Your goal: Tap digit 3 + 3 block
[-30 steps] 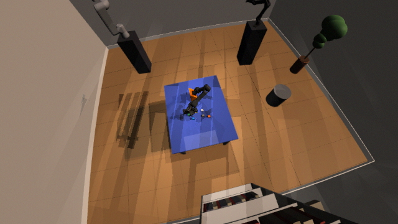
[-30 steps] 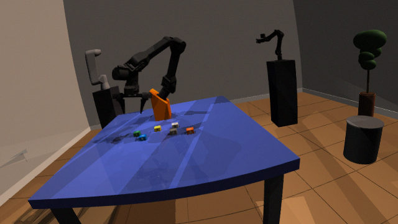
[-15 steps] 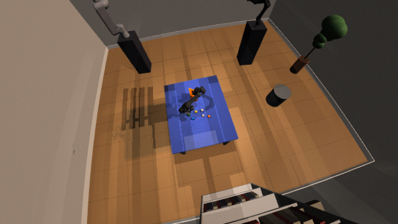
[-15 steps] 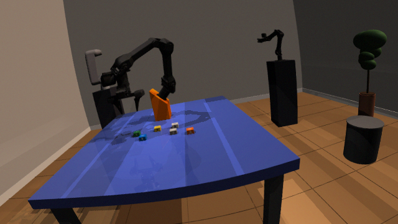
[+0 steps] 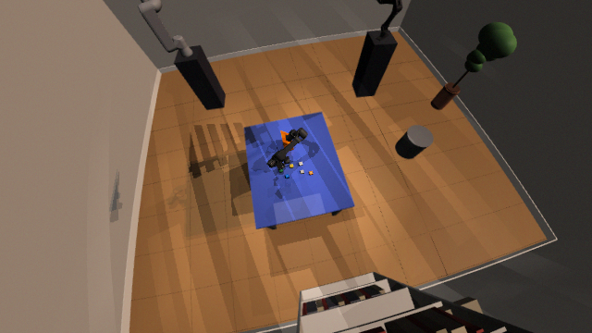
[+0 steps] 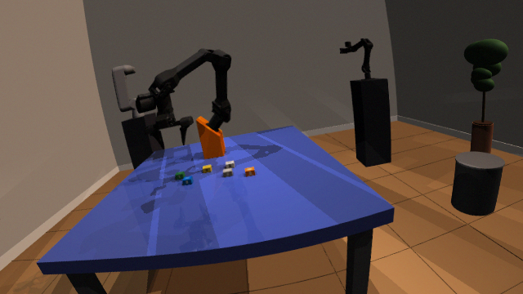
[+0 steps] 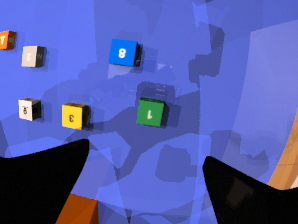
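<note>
Overhead, one blue worktop (image 6: 286,192) stands on a wood floor (image 6: 429,245) between grey walls. Six small blocks lie on it: two white, plus orange, yellow, blue and green (image 7: 150,112). Some digits are too blurred to read. Above them hangs the pincer (image 7: 143,189), wide open, empty.

— Which block shows the six?

— Probably one of the white blocks, though its digit is too blurred to be sure.

— How does it lie?

— Flat and upright on the surface (image 6: 286,196), in the far half, right of the yellow block in the exterior view. The other white block is near it, not touching.
</note>
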`<state>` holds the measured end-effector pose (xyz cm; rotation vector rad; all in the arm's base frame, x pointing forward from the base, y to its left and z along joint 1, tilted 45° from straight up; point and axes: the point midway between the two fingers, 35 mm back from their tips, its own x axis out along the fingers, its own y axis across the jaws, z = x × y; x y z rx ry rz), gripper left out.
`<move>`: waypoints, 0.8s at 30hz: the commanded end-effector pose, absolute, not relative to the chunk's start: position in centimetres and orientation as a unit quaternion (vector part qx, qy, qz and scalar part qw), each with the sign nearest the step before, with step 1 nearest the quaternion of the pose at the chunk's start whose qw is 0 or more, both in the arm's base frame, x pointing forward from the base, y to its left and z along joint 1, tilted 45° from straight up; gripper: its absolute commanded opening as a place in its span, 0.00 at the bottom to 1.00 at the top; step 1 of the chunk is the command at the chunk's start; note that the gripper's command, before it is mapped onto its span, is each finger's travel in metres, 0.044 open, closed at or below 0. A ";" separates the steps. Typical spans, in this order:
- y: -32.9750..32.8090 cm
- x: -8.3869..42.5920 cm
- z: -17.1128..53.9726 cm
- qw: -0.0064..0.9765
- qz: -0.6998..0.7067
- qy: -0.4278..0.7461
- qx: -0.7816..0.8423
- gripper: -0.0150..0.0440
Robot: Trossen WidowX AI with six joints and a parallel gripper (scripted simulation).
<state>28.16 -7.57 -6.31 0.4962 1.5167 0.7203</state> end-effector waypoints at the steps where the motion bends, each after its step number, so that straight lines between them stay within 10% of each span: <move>1: -4.7 27.5 -3.1 0.641 0.317 0.664 0.217 0.93; 24: 0.0 24.8 1.2 0.639 0.320 0.664 0.220 0.93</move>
